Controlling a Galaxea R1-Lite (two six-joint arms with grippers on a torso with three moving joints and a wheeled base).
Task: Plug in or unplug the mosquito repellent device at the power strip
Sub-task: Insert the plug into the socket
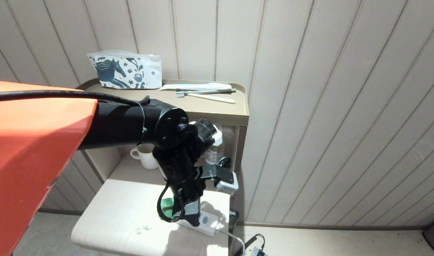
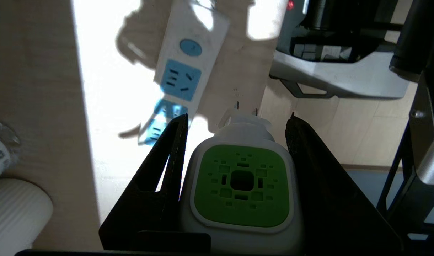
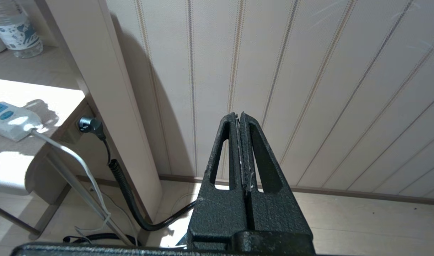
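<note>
My left gripper (image 2: 238,115) is shut on the mosquito repellent device (image 2: 241,188), a white body with a green vented face, held between both black fingers. Its two metal prongs (image 2: 246,107) point at the pale tabletop and touch nothing. The power strip (image 2: 188,64), white with light-blue sockets and a round blue button, lies on the table just beyond the prongs, apart from them. In the head view the left gripper (image 1: 187,212) hangs over the power strip (image 1: 207,223) at the table's front right corner. My right gripper (image 3: 240,115) is shut on nothing and faces the panelled wall.
A white mug (image 1: 144,155) and a clear water bottle (image 1: 214,153) stand on the lower shelf behind the arm. The cabinet top holds a printed pouch (image 1: 126,71) and toothbrushes (image 1: 206,94). A black plug (image 3: 90,124) with its hose runs down the cabinet's side to the floor.
</note>
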